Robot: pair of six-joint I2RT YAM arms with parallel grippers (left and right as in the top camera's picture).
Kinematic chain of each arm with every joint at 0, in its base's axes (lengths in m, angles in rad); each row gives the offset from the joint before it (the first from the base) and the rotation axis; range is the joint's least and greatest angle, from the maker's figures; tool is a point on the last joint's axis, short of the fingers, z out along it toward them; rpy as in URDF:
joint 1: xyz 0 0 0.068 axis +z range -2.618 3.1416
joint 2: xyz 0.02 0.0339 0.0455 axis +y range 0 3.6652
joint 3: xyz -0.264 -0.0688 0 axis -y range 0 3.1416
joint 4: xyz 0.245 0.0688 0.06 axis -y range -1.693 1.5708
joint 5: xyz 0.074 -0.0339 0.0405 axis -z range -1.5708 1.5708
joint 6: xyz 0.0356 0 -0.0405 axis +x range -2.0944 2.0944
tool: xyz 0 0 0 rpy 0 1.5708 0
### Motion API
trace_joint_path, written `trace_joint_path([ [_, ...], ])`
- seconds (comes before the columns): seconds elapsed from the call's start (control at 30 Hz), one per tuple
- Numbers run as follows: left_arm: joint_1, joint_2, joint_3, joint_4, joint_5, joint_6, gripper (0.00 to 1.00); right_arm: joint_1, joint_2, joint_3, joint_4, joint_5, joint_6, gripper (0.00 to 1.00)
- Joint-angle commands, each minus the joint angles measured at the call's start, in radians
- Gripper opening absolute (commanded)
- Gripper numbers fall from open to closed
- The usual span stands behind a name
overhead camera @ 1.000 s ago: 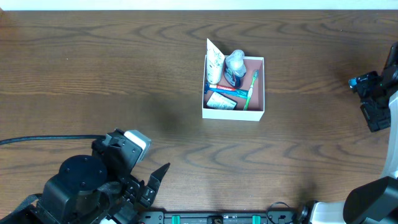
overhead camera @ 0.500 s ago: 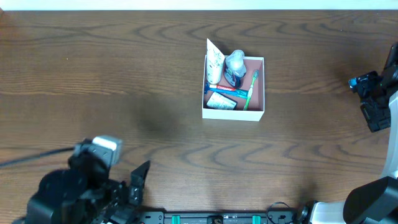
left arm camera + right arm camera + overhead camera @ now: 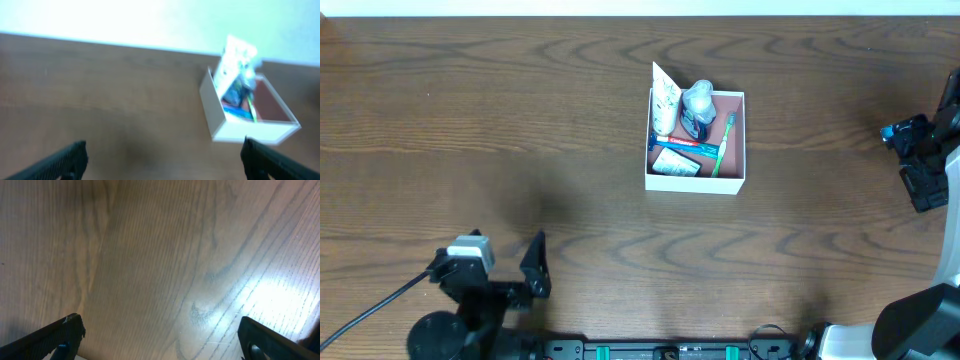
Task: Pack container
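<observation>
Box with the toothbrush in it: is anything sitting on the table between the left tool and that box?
No, nothing that I can see. Only bare brown table lies between the left tool and the box. In the left wrist view, the open tool faces the box across plain wood.

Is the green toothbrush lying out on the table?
No, the green toothbrush lies inside the box with the other toiletries.
</observation>
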Motion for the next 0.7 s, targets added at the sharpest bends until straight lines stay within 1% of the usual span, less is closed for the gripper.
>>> trace_joint_path([
  [0.0, 0.032, -0.067, -0.142, 0.120, 0.013, 0.005, 0.98, -0.008, 0.005, 0.001, -0.002, 0.011, 0.013, 0.99],
  [0.23, 0.046, -0.128, -0.353, 0.343, 0.041, 0.006, 0.98, -0.008, 0.005, 0.001, -0.002, 0.011, 0.013, 0.99],
  [0.53, 0.048, -0.129, -0.507, 0.567, 0.044, 0.010, 0.98, -0.008, 0.005, 0.001, -0.002, 0.011, 0.013, 0.99],
  [0.67, 0.048, -0.129, -0.568, 0.626, 0.044, 0.009, 0.98, -0.008, 0.005, 0.001, -0.002, 0.011, 0.013, 0.99],
])
